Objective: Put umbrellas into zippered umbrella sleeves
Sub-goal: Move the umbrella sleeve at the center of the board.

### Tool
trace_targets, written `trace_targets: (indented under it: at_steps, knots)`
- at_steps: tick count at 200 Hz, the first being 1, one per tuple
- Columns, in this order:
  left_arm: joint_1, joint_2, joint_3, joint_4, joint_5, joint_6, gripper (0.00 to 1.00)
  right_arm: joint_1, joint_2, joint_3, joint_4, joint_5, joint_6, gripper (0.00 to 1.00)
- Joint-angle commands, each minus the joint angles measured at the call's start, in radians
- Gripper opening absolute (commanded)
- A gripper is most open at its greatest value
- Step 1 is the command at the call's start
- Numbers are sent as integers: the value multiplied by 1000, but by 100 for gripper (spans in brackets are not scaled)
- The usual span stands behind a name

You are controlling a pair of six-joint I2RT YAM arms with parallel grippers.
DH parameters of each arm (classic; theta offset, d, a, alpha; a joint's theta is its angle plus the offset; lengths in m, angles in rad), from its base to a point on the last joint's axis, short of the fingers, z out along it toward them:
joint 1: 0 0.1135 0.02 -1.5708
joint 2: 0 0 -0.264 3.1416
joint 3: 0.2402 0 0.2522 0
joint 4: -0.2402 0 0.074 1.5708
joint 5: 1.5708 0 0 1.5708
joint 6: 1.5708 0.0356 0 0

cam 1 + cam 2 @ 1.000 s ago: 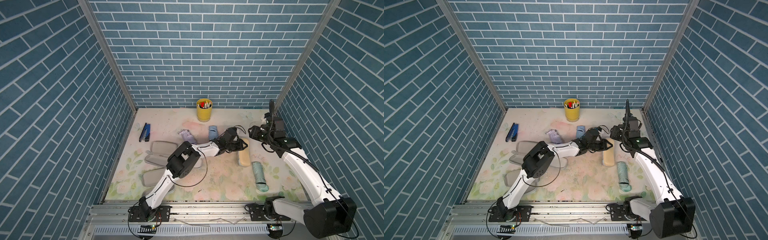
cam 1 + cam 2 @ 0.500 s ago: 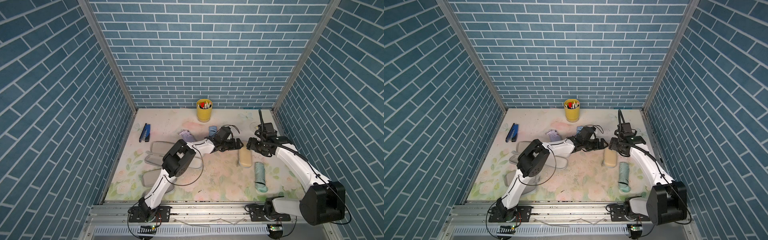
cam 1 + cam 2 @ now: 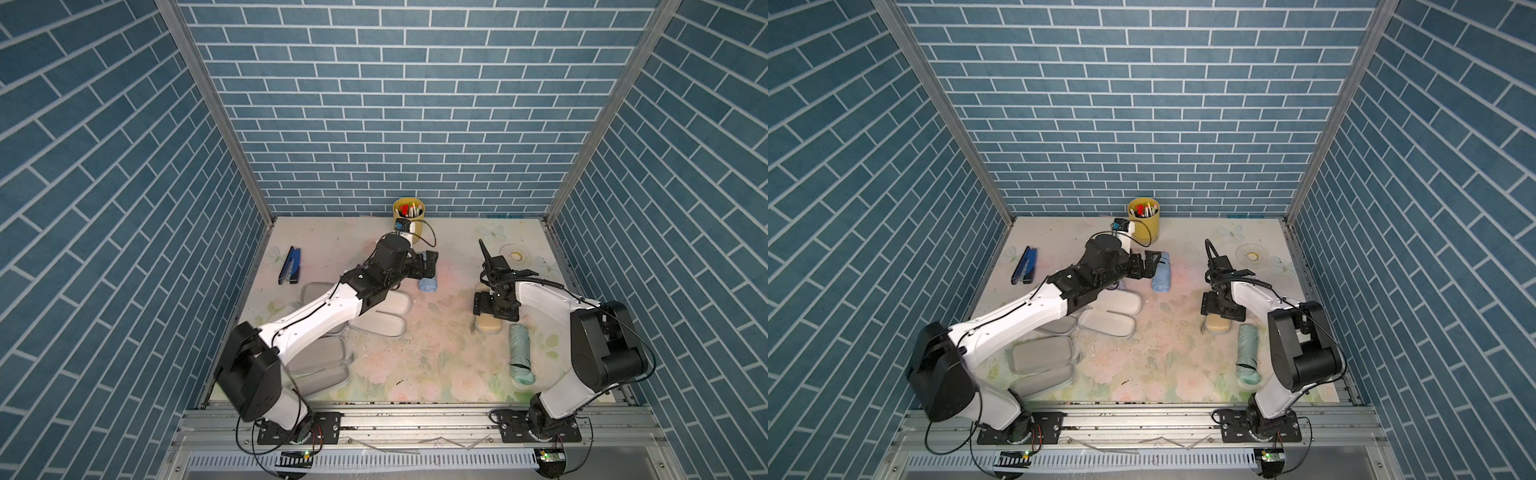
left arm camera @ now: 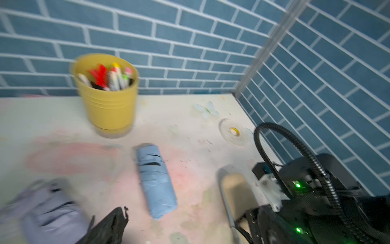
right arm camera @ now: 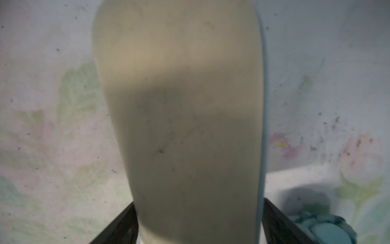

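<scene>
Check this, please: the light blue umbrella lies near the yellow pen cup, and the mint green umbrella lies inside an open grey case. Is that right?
Not quite. The mint green umbrella lies bare on the table, outside any case, as both top views show. The light blue umbrella does lie near the yellow pen cup.

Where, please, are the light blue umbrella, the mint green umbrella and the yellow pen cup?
light blue umbrella (image 4: 157, 181): left wrist view, middle of the roll.
mint green umbrella (image 3: 520, 351): in a top view, middle of the roll.
yellow pen cup (image 4: 109, 107): left wrist view, its outer wall.
</scene>
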Motion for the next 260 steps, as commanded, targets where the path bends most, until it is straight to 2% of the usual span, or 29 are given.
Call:
trace_targets:
  at_steps: [1,18,31,47,70,81,95,117,134,150,162,182,199,217,235,260]
  knots:
    - [91,-84,-94,-106,-103,56,99,-8,59,16,26,22,1,82]
    - [208,-166,-153,-125,47,0,90,-31,107,44,15,48,-45,75]
    - [272,-213,-171,-172,118,-18,82,-47,138,75,-4,88,-78,70]
    - [309,-273,-187,-245,128,-11,77,-75,159,108,-20,127,-110,67]
    - [328,-361,-229,-303,124,-6,76,-108,189,165,-29,145,-154,64]
    - [335,-395,-246,-331,121,-9,76,-111,218,207,-51,147,-175,66]
    - [346,-431,-264,-369,116,-15,76,-100,228,259,-100,148,-187,73]
    - [378,-478,-263,-457,110,-19,75,-48,140,270,-173,264,-180,87]
    - [400,-493,-245,-550,70,-20,75,18,80,292,-239,333,-180,89]
    - [417,-505,-241,-603,41,-28,75,123,58,336,-286,348,-184,89]
    - [430,-515,-252,-615,43,-39,75,215,56,364,-276,296,-205,85]
    - [442,-519,-273,-606,61,-61,75,344,79,393,-156,45,-296,81]
    - [447,-520,-291,-585,91,-87,74,418,134,442,-78,-111,-379,80]
    - [451,-520,-302,-562,127,-113,73,469,220,526,-64,-100,-462,82]
    - [452,-527,-307,-557,138,-125,73,474,305,608,-79,-148,-503,82]
    - [454,-542,-316,-557,140,-128,73,486,424,703,-94,-148,-551,81]
